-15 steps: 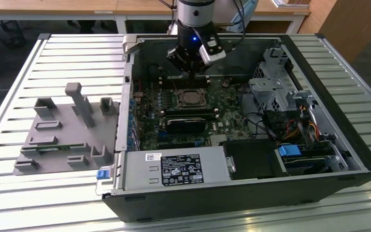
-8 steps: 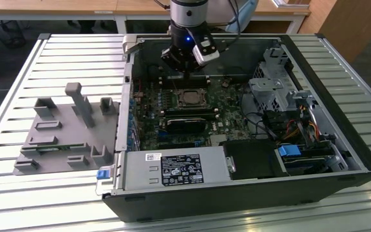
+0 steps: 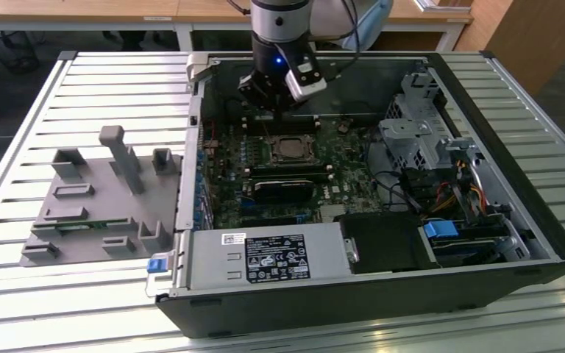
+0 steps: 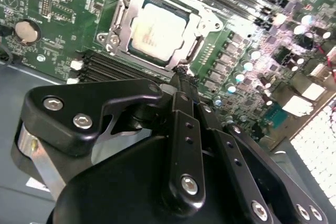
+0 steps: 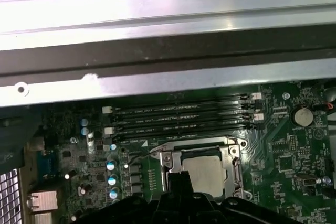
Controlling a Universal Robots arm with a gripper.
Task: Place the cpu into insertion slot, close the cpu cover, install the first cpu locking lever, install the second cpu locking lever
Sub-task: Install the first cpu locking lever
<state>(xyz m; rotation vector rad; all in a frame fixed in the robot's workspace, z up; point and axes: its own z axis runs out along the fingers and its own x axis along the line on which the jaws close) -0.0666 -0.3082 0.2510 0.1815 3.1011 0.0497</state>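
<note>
The cpu [image 4: 157, 30] lies flat in the insertion slot [image 4: 195, 50] on the green motherboard, its pale metal top showing through the window of the cpu cover [image 4: 125, 13]. The silvery cover lies down around the chip. In the first wrist view the cpu [image 5: 203, 174] and cover [image 5: 234, 157] sit right beyond my fingers, and a thin bent wire [image 5: 137, 157] sticks out beside the socket. My gripper [image 4: 182, 75] hangs just off one edge of the socket, fingers together with nothing between them. In the exterior view the gripper [image 3: 276, 115] hovers just behind the socket [image 3: 288, 149].
Black memory slots [image 5: 178, 119] run alongside the socket. The open computer case [image 3: 518, 184] holds a drive cage [image 3: 415, 136], cables and a power supply [image 3: 273, 257]. A grey fixture block [image 3: 96, 198] stands on the slatted table at the exterior view's left.
</note>
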